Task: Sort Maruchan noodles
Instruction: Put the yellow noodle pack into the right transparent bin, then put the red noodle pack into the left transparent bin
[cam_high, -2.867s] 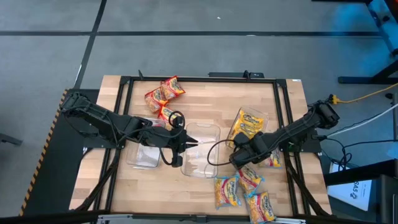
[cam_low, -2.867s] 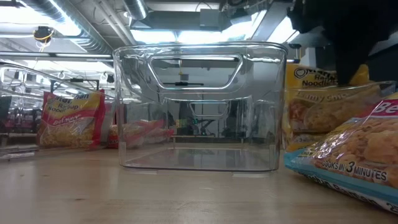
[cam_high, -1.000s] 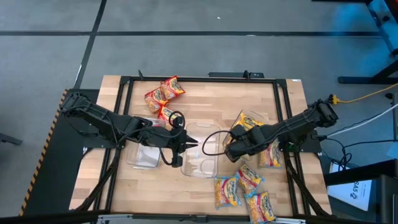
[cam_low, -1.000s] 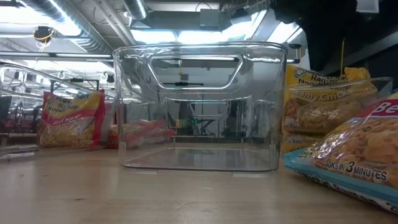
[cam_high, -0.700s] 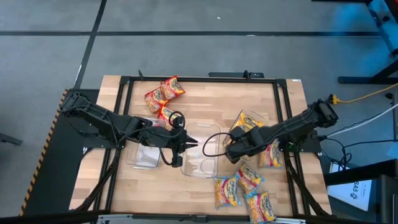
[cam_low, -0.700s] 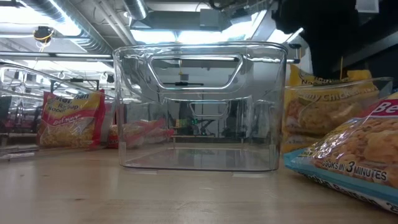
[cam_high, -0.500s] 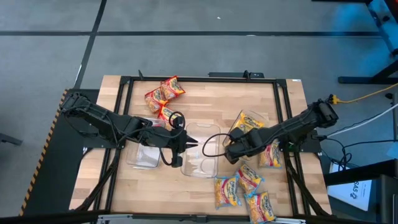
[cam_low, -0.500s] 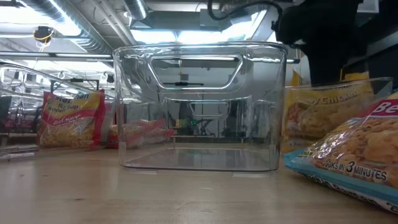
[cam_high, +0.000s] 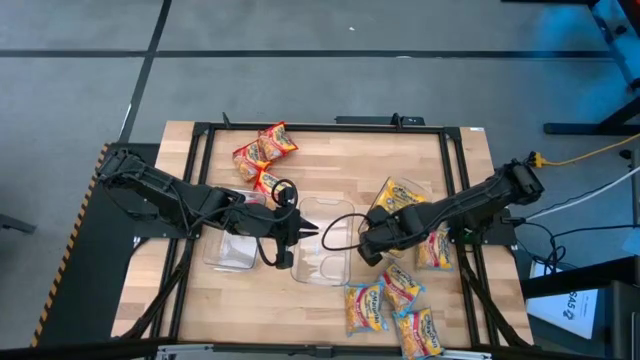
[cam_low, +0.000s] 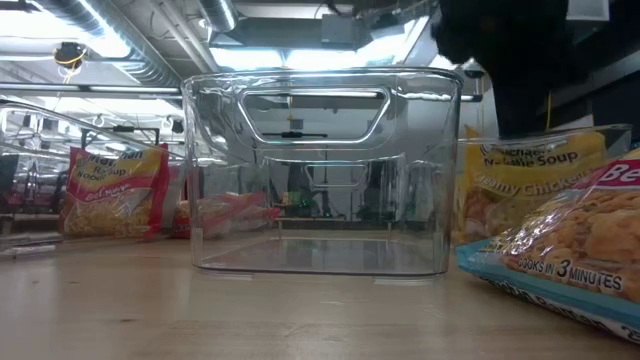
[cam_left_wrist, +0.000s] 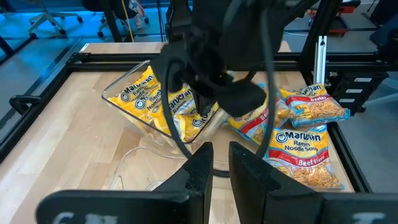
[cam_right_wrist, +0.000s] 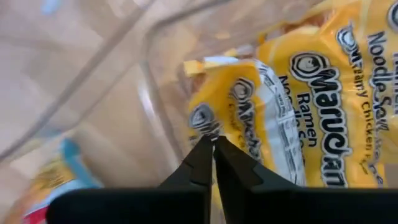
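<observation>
Down at the desk's (cam_high: 400, 165) near edge, right of centre, a cluster of red-and-blue packets (cam_high: 392, 303) lies flat. Just beyond them, the right gripper (cam_high: 368, 246) sits at the near-left corner of a clear bin (cam_high: 388, 187) full of yellow packets (cam_high: 400, 196) on the desk's right side. Its wrist view shows the fingers (cam_right_wrist: 200, 163) pressed together, tips resting against a yellow packet's (cam_right_wrist: 249, 124) edge inside the bin wall; whether any plastic is pinched between them cannot be told. In the low view that yellow packet (cam_low: 530, 180) stands upright behind a blue-trimmed one (cam_low: 560, 245).

At the desk's centre sits an empty clear bin (cam_high: 325, 240). The left gripper (cam_high: 300, 232) hovers at its left rim, fingers (cam_left_wrist: 198, 165) parted by a narrow gap, holding nothing. A 2nd clear bin (cam_high: 232, 250) lies under the left arm, nearer the left edge.

Farthest off, toward the far-left corner, 3 red packets (cam_high: 262, 155) lie bunched together.
</observation>
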